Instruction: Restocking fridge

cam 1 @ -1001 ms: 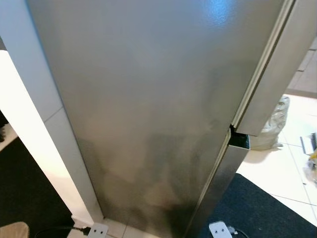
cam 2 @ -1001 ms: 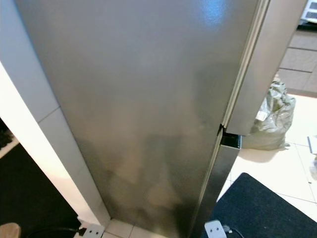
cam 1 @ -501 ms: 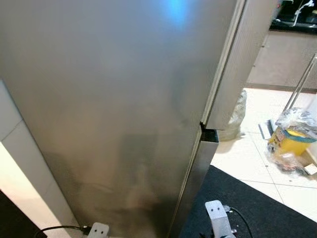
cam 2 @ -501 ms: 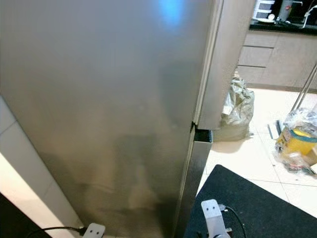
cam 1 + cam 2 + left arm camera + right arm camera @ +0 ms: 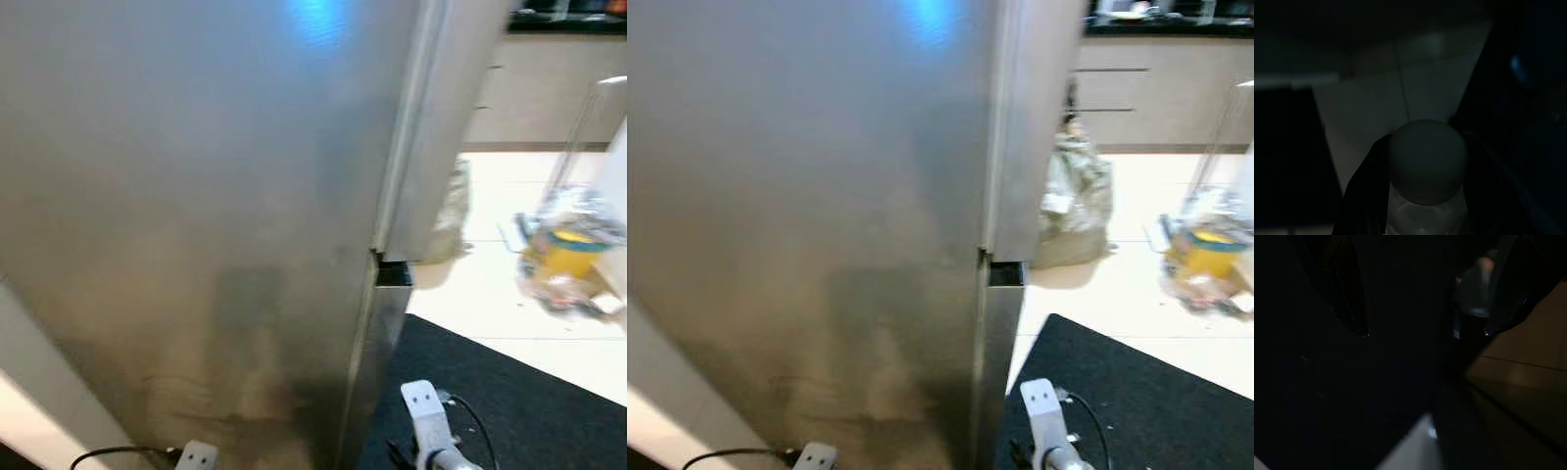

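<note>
The fridge [image 5: 196, 196] stands right in front of me, a tall brushed-steel side with its door shut and its right edge [image 5: 392, 196] near the picture's middle. In the dark left wrist view my left gripper [image 5: 1423, 147] is shut on a pale bottle with a round white cap [image 5: 1427, 161], one black finger [image 5: 1364, 181] on each side of it. The right wrist view is very dark: my right gripper [image 5: 1425, 333] hangs open above the floor, its fingers [image 5: 1349, 303] spread wide. My silver arms show low in the head views, left [image 5: 196, 456] and right [image 5: 423, 416].
A black mat [image 5: 509, 401] lies on the pale tiles to the right of the fridge. A grey bag [image 5: 1073, 201] slumps behind the fridge corner. A clear bag with something yellow [image 5: 568, 255] sits further right. Wooden cabinets [image 5: 1156, 98] line the back.
The whole picture has slid left and blurred, so the camera has turned right. More floor, the yellow bag and the cabinets have come into view. The fridge door stays shut.
</note>
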### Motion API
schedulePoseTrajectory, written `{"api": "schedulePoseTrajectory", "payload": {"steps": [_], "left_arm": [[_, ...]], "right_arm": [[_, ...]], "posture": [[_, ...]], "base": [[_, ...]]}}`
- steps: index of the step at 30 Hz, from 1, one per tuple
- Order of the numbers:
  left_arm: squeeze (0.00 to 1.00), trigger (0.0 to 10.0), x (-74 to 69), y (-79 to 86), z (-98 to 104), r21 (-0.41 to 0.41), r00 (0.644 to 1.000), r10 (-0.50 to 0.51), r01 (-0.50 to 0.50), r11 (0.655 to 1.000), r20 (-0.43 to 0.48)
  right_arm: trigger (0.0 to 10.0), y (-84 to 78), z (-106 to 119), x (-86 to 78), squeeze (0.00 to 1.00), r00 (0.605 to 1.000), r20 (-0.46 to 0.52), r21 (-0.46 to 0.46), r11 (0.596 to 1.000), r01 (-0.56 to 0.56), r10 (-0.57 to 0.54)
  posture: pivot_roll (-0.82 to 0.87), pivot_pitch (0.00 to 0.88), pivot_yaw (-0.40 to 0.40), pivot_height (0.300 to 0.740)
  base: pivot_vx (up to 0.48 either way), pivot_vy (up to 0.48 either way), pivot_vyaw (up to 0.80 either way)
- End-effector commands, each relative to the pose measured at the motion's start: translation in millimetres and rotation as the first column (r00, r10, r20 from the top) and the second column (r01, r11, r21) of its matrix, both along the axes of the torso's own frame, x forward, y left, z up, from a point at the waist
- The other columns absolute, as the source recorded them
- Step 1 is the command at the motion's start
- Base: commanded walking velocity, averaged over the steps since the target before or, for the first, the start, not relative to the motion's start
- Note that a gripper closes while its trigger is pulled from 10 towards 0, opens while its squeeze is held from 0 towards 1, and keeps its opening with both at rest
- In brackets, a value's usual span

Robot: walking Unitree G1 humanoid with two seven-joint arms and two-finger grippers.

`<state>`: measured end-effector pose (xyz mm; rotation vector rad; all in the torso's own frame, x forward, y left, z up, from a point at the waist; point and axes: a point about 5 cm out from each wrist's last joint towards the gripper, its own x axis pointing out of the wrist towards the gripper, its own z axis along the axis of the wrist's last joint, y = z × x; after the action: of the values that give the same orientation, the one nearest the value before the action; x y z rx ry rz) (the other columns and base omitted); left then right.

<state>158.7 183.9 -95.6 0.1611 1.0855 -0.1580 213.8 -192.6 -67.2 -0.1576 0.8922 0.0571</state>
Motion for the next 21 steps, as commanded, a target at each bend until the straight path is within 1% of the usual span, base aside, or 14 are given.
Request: {"api": "schedulePoseTrajectory", "payload": {"steps": [1, 9, 17, 21], "left_arm": [[0.00, 10.0, -10.6, -0.4, -4.3, 0.001, 0.999, -0.005, 0.005, 1.000, -0.039], [0.00, 10.0, -11.8, -0.3, -4.8, 0.002, 0.999, -0.006, 0.006, 1.000, -0.042], [0.00, 10.0, -11.0, -0.5, -4.5, 0.004, 0.999, -0.013, 0.013, 1.000, -0.039], [0.00, 10.0, -10.3, -0.7, -4.2, 0.006, 0.999, -0.019, 0.019, 1.000, -0.037]], "right_arm": [[10.0, 3.8, -6.0, -9.3, 0.00, 0.999, -0.037, 0.014, 1.000, 0.000, 0.001], [10.0, 2.1, -8.3, -13.9, 0.00, 0.999, -0.051, 0.011, 1.000, 0.001, -0.001], [10.0, 1.1, -9.3, -15.8, 0.00, 0.998, -0.061, 0.002, 1.000, -0.007, 0.007], [10.0, 0.7, -10.0, -17.3, 0.00, 0.998, -0.067, 0.005, 1.000, -0.004, 0.005]], "posture": [[-0.06, 0.003, 0.015, 0.740], [-0.06, 0.002, 0.013, 0.740], [-0.06, 0.000, 0.013, 0.740], [-0.06, 0.000, 0.014, 0.740]], "base": [[0.000, 0.000, -0.80], [0.000, 0.000, -0.76], [0.000, 0.000, 0.00], [0.000, 0.000, -0.80]]}}
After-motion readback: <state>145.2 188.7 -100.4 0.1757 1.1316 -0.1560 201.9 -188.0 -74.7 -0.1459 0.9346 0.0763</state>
